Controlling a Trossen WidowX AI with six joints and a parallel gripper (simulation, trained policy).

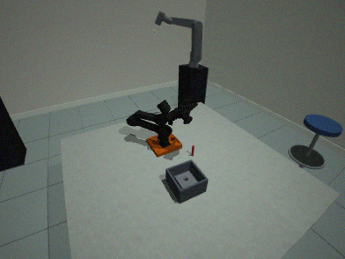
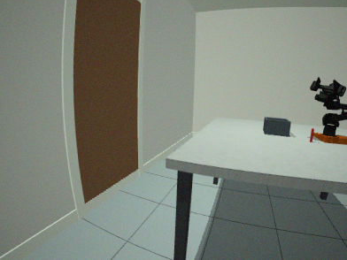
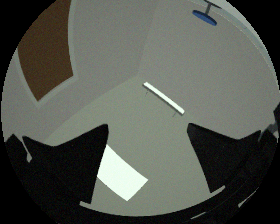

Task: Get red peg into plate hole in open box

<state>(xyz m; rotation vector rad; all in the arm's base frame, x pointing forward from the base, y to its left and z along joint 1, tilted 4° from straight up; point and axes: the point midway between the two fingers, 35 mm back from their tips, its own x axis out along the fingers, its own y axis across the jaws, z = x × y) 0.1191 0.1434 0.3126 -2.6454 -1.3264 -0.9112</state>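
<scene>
Pale table (image 1: 246, 211) (image 2: 221, 148) — box (image 1: 194, 193) (image 2: 277, 126), upright peg (image 1: 193, 151) (image 2: 312, 135), orange base (image 1: 176, 150) (image 2: 329, 139).

Peg (image 1: 193, 151) (image 2: 312, 135) red; box (image 1: 193, 193) (image 2: 277, 126) dark grey; base plate (image 1: 175, 150) (image 2: 329, 139) orange; stool seat (image 1: 323, 125) (image 3: 204, 18) blue.

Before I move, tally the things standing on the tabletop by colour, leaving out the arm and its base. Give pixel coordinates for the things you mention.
Red: 1, the peg (image 1: 193, 151) (image 2: 312, 135), upright
Dark grey: 1, the open box (image 1: 194, 191) (image 2: 277, 126), with the holed plate (image 1: 179, 181) inside as part of it
Total: 2
</scene>
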